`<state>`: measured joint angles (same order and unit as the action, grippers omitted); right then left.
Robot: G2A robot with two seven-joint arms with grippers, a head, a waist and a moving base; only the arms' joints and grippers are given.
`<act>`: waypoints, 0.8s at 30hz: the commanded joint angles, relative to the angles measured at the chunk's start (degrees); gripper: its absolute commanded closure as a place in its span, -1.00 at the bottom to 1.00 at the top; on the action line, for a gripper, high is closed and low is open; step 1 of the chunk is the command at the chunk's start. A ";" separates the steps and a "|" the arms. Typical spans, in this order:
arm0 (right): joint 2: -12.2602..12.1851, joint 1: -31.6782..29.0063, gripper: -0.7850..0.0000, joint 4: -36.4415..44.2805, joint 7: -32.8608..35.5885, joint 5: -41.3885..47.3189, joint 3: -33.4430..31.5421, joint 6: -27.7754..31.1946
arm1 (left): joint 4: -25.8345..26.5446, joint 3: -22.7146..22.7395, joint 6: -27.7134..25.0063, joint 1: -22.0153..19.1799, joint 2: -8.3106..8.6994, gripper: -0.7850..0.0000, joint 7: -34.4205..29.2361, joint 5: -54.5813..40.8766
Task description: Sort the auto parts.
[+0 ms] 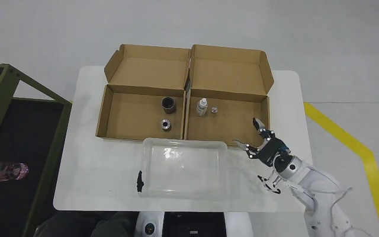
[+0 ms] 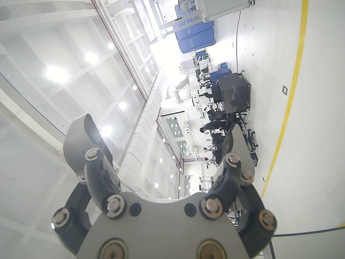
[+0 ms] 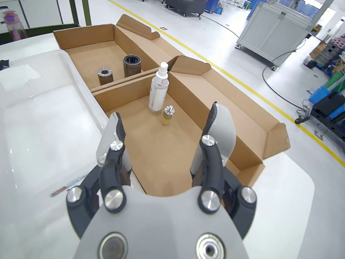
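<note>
- Auto parts (image 1: 164,124) stand in two cardboard boxes on the surface (image 1: 89,172): a dark sleeve (image 1: 169,105) and a steel collar (image 3: 105,75) in the left box (image 1: 127,115), a spray bottle (image 1: 202,107) and a small capped plug (image 1: 215,109) in the right box (image 1: 246,118).
- Metal pieces look heavy, rigid and smooth, so pinch across their round walls. The bottle looks light and tippy, so take it mid-body.
- Right claw (image 1: 246,132) hovers spread and empty above the right box's near wall.
- Left claw (image 2: 160,122) gapes empty, pointing roughly sideways.

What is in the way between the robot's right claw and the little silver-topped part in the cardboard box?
Nothing visible. The right gripper hangs open over the near corner of the right box, and only bare cardboard floor lies between it and the small part. The spray bottle stands beyond the part, not in front.
</note>
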<state>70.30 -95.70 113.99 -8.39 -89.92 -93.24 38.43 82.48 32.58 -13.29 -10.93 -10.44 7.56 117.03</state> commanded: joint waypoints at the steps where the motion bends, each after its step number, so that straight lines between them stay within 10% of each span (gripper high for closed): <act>1: -0.15 -1.41 -0.61 -0.08 -1.57 -0.16 -1.42 -0.73 | 0.00 0.00 0.00 0.00 0.00 -1.00 0.00 0.00; 6: -0.52 -4.52 -1.00 -0.67 -4.72 0.32 -4.66 -1.95 | 0.00 0.00 0.00 0.00 0.00 -1.00 0.00 0.00; 24: -0.81 -7.80 -1.00 -1.58 -7.75 2.81 -7.94 -4.94 | 0.00 0.00 0.00 0.00 0.00 -1.00 0.00 0.00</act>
<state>69.49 -103.50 112.42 -16.14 -87.11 -101.18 33.49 82.48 32.58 -13.29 -10.93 -10.44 7.56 117.03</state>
